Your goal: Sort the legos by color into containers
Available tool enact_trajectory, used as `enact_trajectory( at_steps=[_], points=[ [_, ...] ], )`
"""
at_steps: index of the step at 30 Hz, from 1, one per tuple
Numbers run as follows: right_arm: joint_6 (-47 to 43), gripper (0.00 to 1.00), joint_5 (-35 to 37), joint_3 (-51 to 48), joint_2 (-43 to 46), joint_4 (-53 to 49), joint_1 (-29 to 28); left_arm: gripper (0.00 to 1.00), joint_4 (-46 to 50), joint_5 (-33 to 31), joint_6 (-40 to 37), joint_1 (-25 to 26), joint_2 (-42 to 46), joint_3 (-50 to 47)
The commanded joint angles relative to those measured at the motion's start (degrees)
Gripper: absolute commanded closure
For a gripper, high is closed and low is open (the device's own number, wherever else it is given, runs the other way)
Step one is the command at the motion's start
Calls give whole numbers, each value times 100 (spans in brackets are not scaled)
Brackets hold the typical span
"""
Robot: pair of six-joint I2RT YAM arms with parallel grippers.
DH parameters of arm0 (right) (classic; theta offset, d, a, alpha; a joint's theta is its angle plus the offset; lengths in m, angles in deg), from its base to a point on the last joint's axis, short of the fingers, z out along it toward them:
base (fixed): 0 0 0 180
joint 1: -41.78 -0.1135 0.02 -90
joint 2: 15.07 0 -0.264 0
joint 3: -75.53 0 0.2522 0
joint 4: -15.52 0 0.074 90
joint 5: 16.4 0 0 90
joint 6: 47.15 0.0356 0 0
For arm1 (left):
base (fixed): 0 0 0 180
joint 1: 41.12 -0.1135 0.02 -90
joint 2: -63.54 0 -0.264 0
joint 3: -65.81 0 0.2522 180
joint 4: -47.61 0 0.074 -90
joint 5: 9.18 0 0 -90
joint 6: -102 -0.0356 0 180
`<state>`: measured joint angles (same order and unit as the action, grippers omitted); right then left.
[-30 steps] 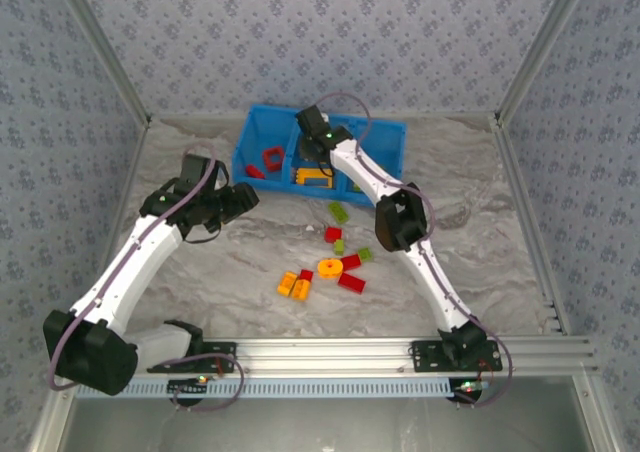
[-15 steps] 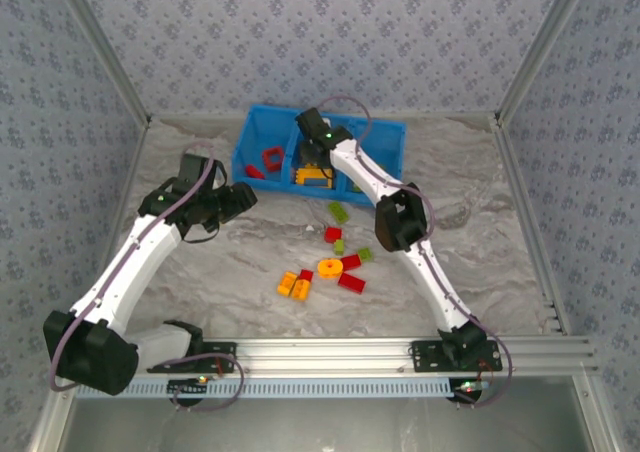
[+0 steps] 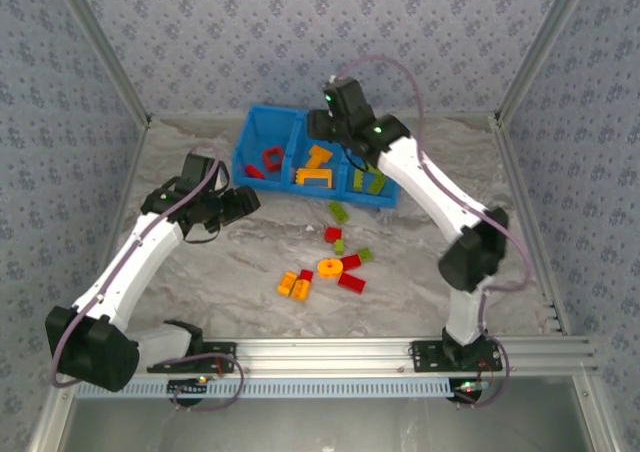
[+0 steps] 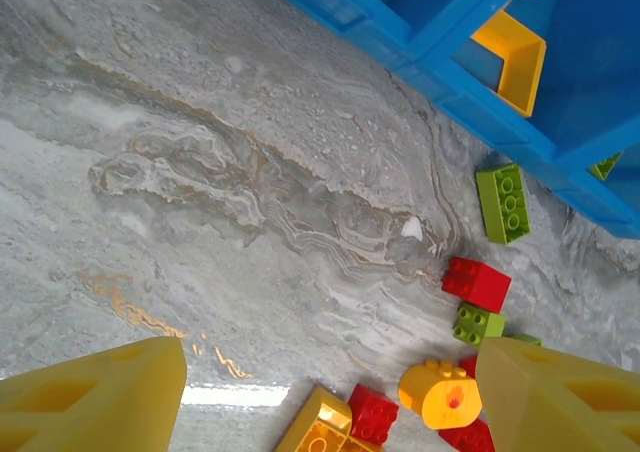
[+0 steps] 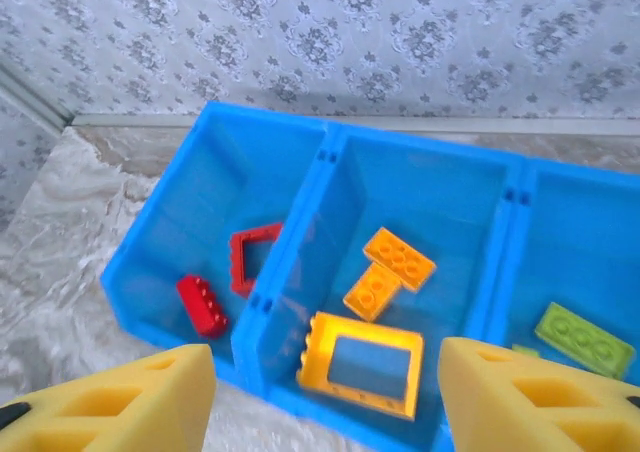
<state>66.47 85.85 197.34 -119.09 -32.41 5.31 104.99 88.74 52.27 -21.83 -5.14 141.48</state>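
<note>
Legos (image 3: pixel 329 268): loose red, yellow and green bricks lie on the counter (image 3: pixel 250 272), near the bin (image 5: pixel 262 114).
Bin compartments: red bricks left, yellow middle, green right.
My left fingers (image 4: pixel 95 397): spread, empty, above bare counter, left of the loose bricks.
My right fingers (image 5: pixel 115 402): spread, empty, high over the bin.

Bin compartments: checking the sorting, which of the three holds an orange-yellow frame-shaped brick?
The middle compartment of the bright blue plastic bin: its orange-yellow plastic frame lies at the near end. The left compartment holds a red frame.
</note>
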Motion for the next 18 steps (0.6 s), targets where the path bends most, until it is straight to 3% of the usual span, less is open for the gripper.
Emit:
enact_trajectory(
  at_steps=[1, 4, 9, 13, 18],
  points=[
    [-4, 32, 4, -1612, 804, -157, -28, 23, -41, 140, -182, 150, -28, -79],
    [100, 28, -258, -3255, 1881, -327, -47, 24, -202, 193, -209, 413, -124, -138],
    [417, 29, -660, -4836, 3089, -531, -54, 24, -430, 186, -131, 886, -521, -18],
    [616, 30, -770, -5437, 3548, -713, -66, 28, -684, 184, -14, 1304, -996, 91],
    [684, 30, -622, -5637, 3997, -906, -80, 31, -5, 69, 47, 1811, -1452, 229]
  ],
)
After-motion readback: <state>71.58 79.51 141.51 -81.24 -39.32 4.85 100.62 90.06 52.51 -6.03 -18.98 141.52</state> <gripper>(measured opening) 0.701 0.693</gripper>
